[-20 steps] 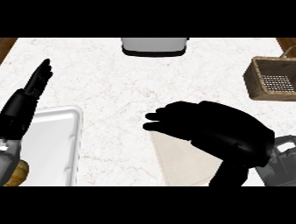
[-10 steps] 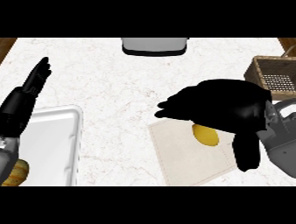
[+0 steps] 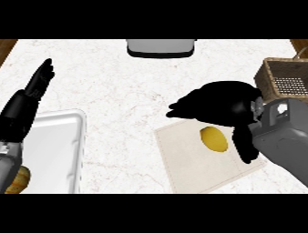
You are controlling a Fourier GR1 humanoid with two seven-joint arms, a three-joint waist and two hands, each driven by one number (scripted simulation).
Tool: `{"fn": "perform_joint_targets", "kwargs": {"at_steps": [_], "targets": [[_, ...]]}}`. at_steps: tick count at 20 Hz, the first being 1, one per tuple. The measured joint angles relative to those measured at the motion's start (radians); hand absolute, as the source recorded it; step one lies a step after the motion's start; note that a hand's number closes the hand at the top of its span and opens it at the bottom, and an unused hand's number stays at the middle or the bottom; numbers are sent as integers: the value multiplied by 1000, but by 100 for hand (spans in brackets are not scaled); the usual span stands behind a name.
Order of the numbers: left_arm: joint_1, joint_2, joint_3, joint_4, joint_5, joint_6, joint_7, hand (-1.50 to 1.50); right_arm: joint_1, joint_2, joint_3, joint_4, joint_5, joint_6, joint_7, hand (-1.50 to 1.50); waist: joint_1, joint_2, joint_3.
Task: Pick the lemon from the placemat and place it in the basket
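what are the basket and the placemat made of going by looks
Brown woven basket: seemingly wicker or rattan, matte, with a visible lattice weave and arched handle. Beige rectangular placemat: probably cloth or another thin sheet, matte, lying flat without shine; no weave shows.

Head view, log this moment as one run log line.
lemon: on placemat, not held | right hand: open, poised at lemon | left hand: open, resting at left | basket: far right, no lemon
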Motion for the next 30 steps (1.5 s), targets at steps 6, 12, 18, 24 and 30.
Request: {"fn": "perform_joint_targets", "kwargs": {"at_steps": [6, 12, 18, 24, 30], "targets": [[13, -6, 32, -7, -4, -32, 5, 0, 44, 25, 69, 35, 166, -8, -84, -150, -2, -1, 0], [10, -32, 43, 2, -28, -42, 3, 0, 98, 38, 150, 135, 345, -101, -193, -150, -2, 0, 0], [21, -53, 61, -29, -53, -56, 27, 0, 121, 55, 150, 233, 479, -179, -315, -150, -3, -1, 0], [54, -65, 86, -59, -71, -81, 21, 0, 160, 52, 121, 287, 572, -250, -429, -150, -4, -2, 0], [44, -87, 107, -60, -90, -101, 34, 0, 188, 111, 91, 360, 671, -315, -486, -150, -6, -2, 0]]}}
